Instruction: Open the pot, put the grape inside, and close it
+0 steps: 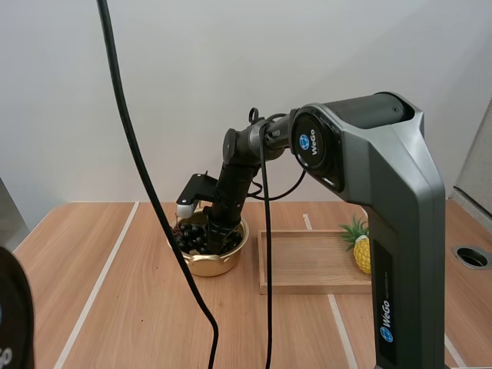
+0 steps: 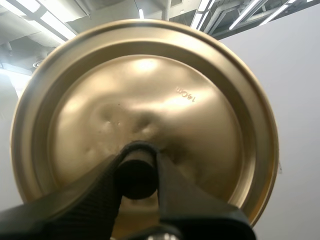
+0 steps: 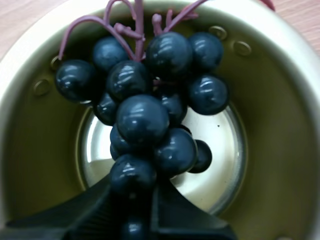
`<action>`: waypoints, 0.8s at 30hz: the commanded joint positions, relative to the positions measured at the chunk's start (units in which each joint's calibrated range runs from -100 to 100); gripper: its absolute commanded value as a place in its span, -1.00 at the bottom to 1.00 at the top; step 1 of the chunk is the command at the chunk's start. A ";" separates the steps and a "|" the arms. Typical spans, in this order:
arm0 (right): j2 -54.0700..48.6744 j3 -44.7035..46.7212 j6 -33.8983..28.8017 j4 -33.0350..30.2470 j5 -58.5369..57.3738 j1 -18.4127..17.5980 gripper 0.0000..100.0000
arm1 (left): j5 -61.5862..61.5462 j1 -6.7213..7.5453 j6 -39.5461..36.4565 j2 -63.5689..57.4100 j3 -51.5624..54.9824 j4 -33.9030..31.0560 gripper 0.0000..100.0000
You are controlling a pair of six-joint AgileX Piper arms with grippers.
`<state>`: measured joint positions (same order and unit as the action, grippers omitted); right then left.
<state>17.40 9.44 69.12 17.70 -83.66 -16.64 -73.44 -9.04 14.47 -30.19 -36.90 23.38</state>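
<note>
**1. Left fingers** (image 2: 95,200). We list them as pinching the black knob (image 2: 137,175) of the lid (image 2: 150,75), one finger on each side of it. The lid is gold metal, held in the air away from the pot, knob side toward the wrist camera. There is a stamped mark on the dome just inside the raised ring. We read it as "14cm", though the third character is unsure.

**2. Right fingers** (image 3: 95,215). Their tips are closed on the lowest berries of the grapes (image 3: 145,115), nipping one dark berry between them. The grapes are dark blue on purplish stems and hang inside the pot (image 3: 280,85). The stems reach up to the pot's rim. We cannot tell whether they touch the shiny bottom.

**3. Pot.** Gold and open, it stands on the table (image 1: 115,307) just left of the tray (image 1: 307,288), apart from it. The right arm (image 1: 400,200) reaches down into it from above.

**4. Tray.** Wooden and shallow, with low rims. A toy pineapple (image 1: 361,250) is at its right end, partly hidden by the right arm. Bare floor runs from the left rim to the pineapple.

**5. Writing.** "WeGo" is in white on the right arm's lower link, and there is a round blue-and-white logo on its joint.

**6. Room.** Open wood lies left of the pot and in front of it.
</note>
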 commanded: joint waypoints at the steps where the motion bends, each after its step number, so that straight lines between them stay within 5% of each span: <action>1: -1.29 -0.23 0.14 -0.74 -2.49 0.43 0.87 | 2.10 -0.08 -0.20 -0.51 -0.58 -0.02 -1.00; 2: -1.46 -0.23 0.14 -0.57 -2.49 0.43 1.00 | 2.10 -0.08 -0.20 -0.51 -0.58 -0.02 -1.00; 12: -3.59 -3.03 -1.99 0.01 -4.13 0.43 1.00 | 2.09 -0.08 -0.20 -0.40 -0.58 -0.02 -1.00; 24: -19.57 -3.90 -5.33 0.12 -6.92 0.92 1.00 | 2.09 -0.08 -0.20 -0.40 -0.58 -0.02 -1.00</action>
<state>1.75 6.00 65.42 17.82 -88.59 -16.25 -73.44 -9.04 14.47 -30.19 -36.90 23.38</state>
